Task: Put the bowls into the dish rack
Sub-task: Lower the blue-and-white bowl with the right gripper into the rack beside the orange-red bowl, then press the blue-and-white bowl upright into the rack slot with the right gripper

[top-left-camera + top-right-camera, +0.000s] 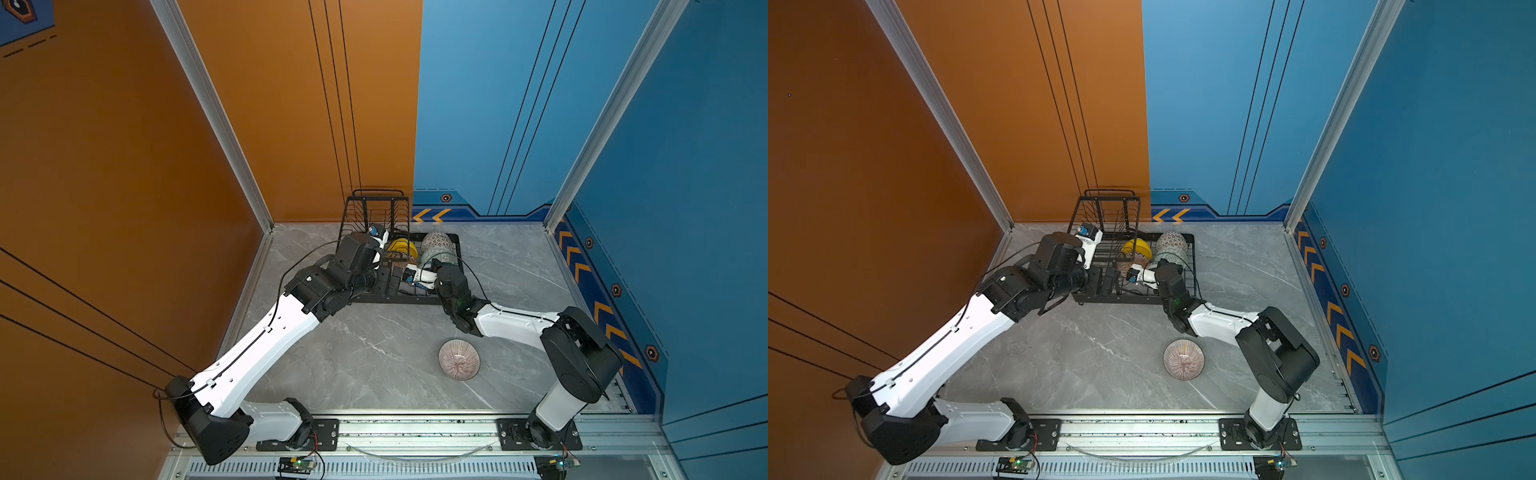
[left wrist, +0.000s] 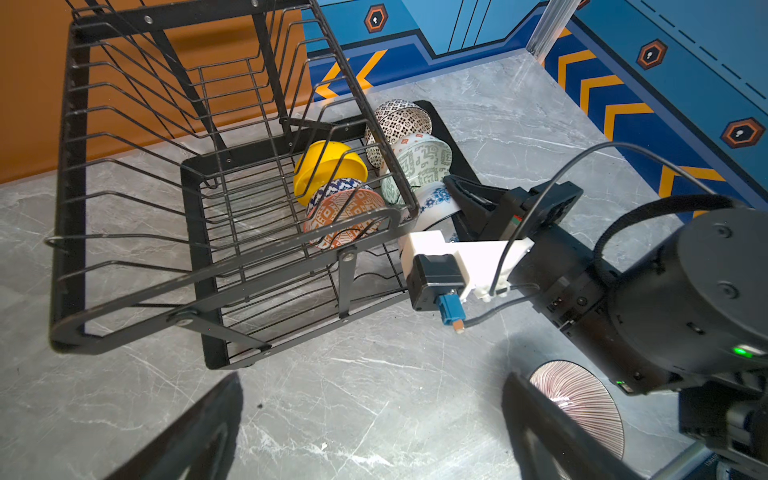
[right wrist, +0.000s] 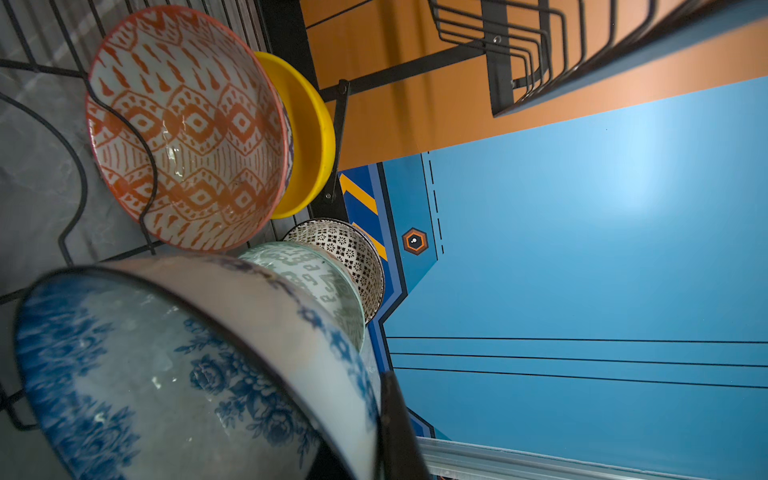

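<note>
The black wire dish rack [image 1: 361, 214] [image 1: 1192, 257] stands at the back of the table. In its low tray, on edge, lean a yellow bowl [image 2: 328, 166], an orange-white bowl [image 3: 187, 124], a dark-white patterned bowl [image 2: 399, 118] and a pale green bowl [image 2: 419, 166]. My right gripper [image 3: 361, 449] is shut on the rim of the blue-white floral bowl [image 3: 124, 374], which is tilted in the tray beside the green one. The pink striped bowl [image 1: 459, 359] [image 1: 1183, 359] sits upright on the table. My left gripper [image 2: 372, 386] hangs open and empty by the rack's front left corner.
The rack's raised basket tier [image 2: 75, 166] stands over the tray's left end, close to the left wrist. Orange and blue walls close the back and sides. Grey marble table [image 1: 374, 353] lies between the rack and the arm bases.
</note>
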Controlling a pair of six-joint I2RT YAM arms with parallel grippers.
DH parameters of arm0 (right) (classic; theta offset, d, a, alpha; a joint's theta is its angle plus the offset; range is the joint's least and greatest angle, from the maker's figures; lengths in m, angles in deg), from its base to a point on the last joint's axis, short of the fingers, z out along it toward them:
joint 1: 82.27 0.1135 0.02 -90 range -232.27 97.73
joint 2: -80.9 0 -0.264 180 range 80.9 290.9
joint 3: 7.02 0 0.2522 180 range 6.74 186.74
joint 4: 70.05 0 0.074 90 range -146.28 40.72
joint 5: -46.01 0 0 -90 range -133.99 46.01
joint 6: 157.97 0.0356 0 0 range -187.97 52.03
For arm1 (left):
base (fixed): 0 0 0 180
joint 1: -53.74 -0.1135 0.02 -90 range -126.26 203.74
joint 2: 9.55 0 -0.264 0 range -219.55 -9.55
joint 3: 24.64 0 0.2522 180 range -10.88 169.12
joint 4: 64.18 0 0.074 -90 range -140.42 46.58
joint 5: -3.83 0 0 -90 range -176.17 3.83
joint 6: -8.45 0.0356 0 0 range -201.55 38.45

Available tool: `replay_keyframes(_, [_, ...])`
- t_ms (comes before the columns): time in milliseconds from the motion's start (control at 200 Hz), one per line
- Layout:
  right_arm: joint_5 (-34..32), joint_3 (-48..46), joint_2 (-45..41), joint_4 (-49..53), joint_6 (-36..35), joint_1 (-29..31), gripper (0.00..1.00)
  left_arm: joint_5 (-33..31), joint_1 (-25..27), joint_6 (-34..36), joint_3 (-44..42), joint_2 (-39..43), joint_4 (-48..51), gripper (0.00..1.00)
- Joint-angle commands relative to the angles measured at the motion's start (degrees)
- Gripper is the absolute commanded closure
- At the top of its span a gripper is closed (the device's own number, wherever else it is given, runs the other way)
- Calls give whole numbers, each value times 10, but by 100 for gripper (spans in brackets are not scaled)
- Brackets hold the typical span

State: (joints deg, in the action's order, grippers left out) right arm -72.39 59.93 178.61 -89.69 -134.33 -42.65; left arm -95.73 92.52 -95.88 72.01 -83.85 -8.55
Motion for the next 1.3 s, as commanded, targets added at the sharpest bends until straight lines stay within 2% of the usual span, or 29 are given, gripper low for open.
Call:
replay_keyframes(0, [-37,39,19,-58,-16,2,100,12,-7,10,-9,6,8,2])
replay_keyframes(70, [-47,52,35,-57,-22,19,100,13,-7,11,-9,6,8,2])
replay_keyframes(486, [-81,126,88,27,8,22,100,20,-13,11,-15,10,9,2])
replay_keyframes(1062, [-71,139,94,118,102,11,100,26,-17,12,-17,12,11,2])
replay_keyframes(1292, [-84,180,117,175,128,10,100,26,-17,13,-16,13,14,2])
